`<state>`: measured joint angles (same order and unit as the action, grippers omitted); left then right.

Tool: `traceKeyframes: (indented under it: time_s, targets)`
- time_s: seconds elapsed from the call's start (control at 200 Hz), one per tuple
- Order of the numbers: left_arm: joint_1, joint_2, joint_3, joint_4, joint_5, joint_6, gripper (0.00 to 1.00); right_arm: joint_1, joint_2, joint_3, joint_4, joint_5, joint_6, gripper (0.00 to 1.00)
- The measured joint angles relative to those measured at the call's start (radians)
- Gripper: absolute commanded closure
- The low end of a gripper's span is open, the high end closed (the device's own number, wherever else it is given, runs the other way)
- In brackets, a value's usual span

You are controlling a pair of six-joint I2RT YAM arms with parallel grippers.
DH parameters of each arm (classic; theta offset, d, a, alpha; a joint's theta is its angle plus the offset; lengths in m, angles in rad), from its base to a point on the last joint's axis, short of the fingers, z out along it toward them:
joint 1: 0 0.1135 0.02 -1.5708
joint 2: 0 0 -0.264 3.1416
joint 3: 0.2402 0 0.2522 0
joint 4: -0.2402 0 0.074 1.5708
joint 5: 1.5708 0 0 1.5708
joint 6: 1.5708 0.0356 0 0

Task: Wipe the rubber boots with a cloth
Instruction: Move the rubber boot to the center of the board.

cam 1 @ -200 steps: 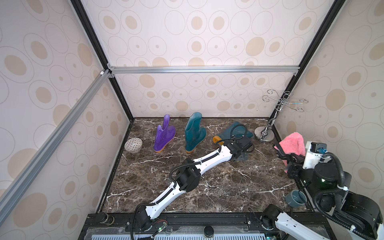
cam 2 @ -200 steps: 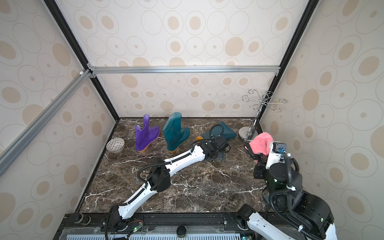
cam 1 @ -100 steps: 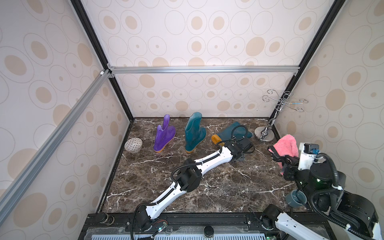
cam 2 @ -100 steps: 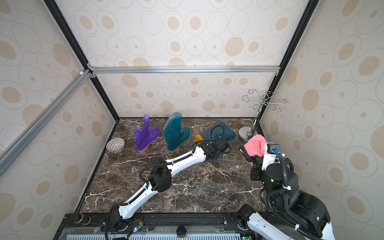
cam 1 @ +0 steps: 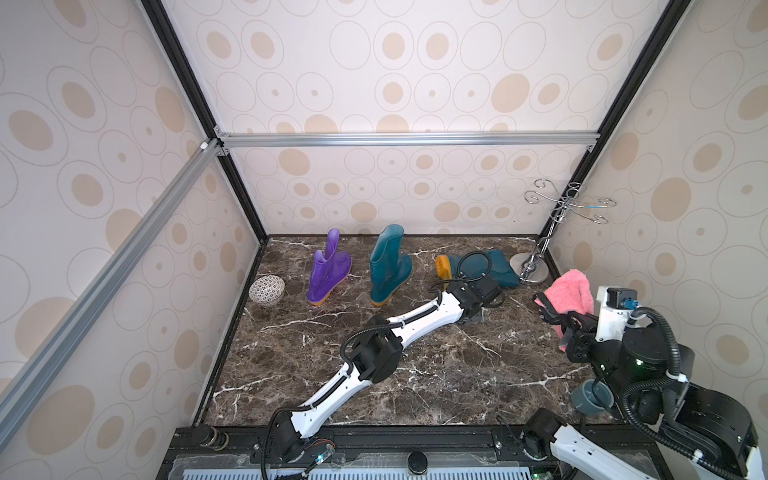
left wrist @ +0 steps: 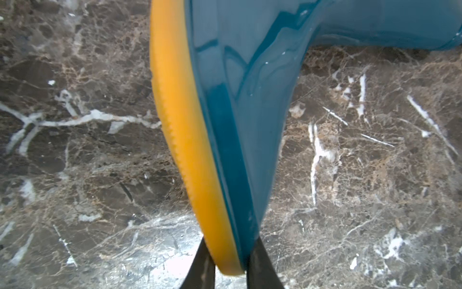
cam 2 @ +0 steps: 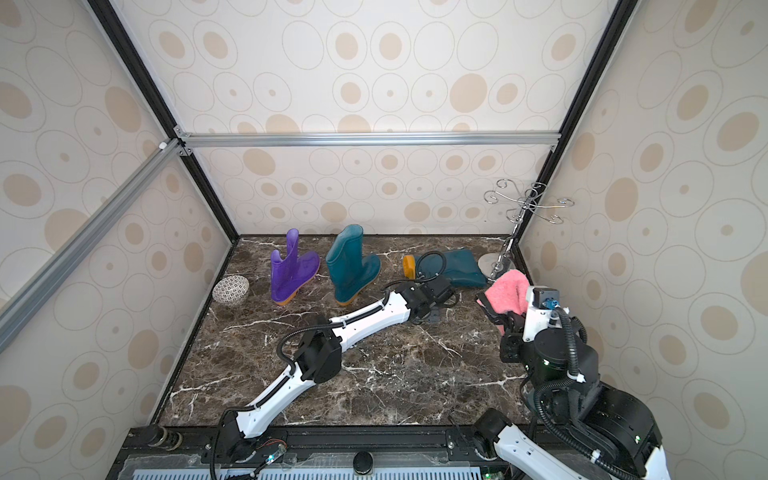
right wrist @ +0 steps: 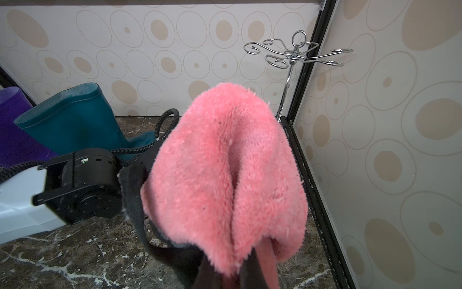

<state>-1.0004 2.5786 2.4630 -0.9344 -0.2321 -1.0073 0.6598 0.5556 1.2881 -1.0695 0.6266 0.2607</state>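
The left gripper pinches the lying teal boot by its toe between both fingers; the right gripper clamps the pink cloth bunched above its fingers.

Upright boots, toppled boot, pink cloth

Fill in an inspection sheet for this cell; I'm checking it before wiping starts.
Surface: marble top, no spills seen.
Job's things: purple boot and teal boot upright at the back; third boot, teal, on its side; cloth held off the surface.
Clutter: bowl, hook stand, cup.
Grippers: left gripper pinches the third boot's toe; right gripper holds the cloth.
Cables: cable loops over the third boot.
Surroundings: papered walls, metal rail.
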Motion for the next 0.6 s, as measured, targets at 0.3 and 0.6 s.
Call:
traceKeyframes:
  time_s: [0.3,0.6]
  targets:
    - [0.010,-0.016,-0.006,-0.055,-0.002,-0.010,1.00,0.000,0.000,0.000,0.000,-0.007,-0.001,1.00]
    - [0.011,-0.131,-0.162,-0.136,-0.008,-0.018,1.00,0.000,0.011,0.000,-0.008,-0.030,0.027,1.00]
